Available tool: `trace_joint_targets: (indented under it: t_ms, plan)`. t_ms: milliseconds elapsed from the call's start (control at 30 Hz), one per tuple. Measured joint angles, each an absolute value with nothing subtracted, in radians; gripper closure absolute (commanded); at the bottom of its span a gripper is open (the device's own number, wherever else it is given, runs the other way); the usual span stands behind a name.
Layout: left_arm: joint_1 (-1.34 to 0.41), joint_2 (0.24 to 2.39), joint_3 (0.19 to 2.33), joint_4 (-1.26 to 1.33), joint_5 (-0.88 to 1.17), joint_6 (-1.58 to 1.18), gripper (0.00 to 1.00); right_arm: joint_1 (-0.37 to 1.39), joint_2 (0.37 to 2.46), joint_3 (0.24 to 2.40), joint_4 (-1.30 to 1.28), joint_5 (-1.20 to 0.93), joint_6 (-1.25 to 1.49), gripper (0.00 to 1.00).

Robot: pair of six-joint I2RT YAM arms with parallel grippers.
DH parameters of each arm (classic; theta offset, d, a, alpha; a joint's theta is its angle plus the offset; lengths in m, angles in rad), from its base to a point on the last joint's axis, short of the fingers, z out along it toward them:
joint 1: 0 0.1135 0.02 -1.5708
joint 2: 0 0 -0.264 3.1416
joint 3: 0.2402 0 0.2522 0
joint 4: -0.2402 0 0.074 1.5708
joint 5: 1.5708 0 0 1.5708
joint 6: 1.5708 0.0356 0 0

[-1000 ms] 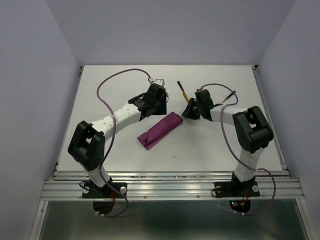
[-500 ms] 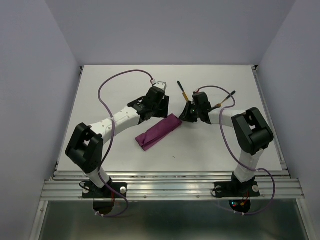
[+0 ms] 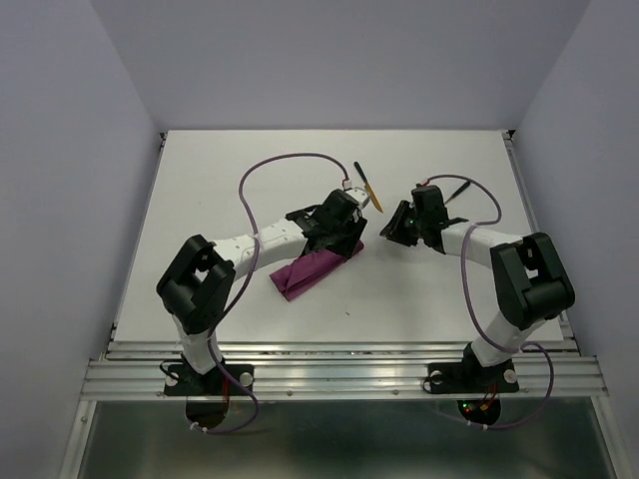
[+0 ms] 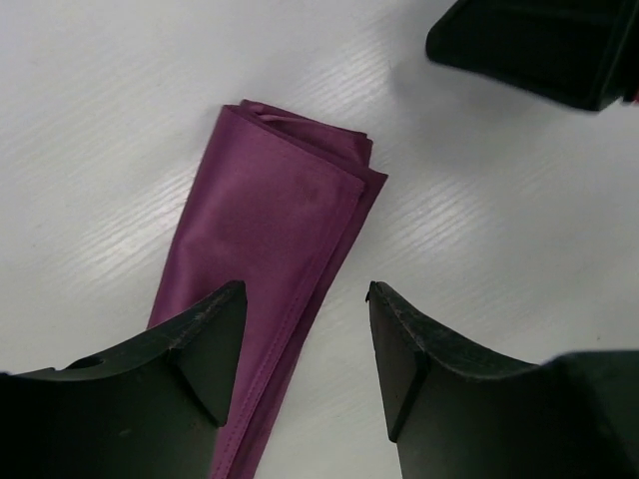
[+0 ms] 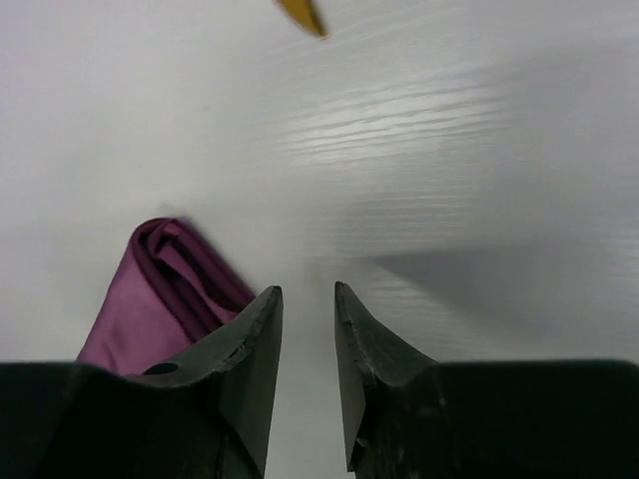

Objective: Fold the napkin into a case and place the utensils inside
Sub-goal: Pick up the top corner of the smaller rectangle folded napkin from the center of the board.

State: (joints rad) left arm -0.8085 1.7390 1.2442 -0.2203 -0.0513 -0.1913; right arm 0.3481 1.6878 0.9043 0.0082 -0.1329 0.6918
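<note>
The napkin (image 3: 312, 269) lies folded as a narrow magenta-purple case (image 4: 270, 235), slanting from lower left to upper right. My left gripper (image 3: 349, 239) hovers open over its upper right end; in the left wrist view the left gripper (image 4: 305, 289) straddles the case's right edge with nothing held. My right gripper (image 3: 391, 230) sits just right of that end, and its jaws (image 5: 307, 289) stand narrowly open and empty, the case's layered end (image 5: 165, 284) to their left. One utensil (image 3: 366, 186), with a black handle and gold end, lies behind the left gripper; its gold tip (image 5: 301, 15) shows. Another utensil (image 3: 455, 186) lies by the right arm.
Purple cables (image 3: 290, 160) loop above both arms. The right gripper's black body (image 4: 534, 45) shows at the top right of the left wrist view. The white table (image 3: 240, 309) is walled on the left, back and right.
The left gripper has moved right onto the case's upper right end and opened wider. The right gripper has backed off to the right, away from the case.
</note>
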Motion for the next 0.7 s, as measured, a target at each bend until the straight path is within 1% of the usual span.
trace_joint_targets:
  t_ms: [233,467,700]
  plan:
    - [-0.897,1.837,1.300,-0.221,-0.113,-0.147,0.37,0.196,1.627,0.813,-0.002,-0.128,0.696,0.65]
    - [-0.929,1.911,1.353,-0.223,-0.185,-0.111,0.39,0.191,1.615,0.802,-0.015,-0.139,0.696,0.65]
    - [-0.934,1.948,1.357,-0.228,-0.228,-0.096,0.44,0.191,1.615,0.802,-0.015,-0.142,0.696,0.65]
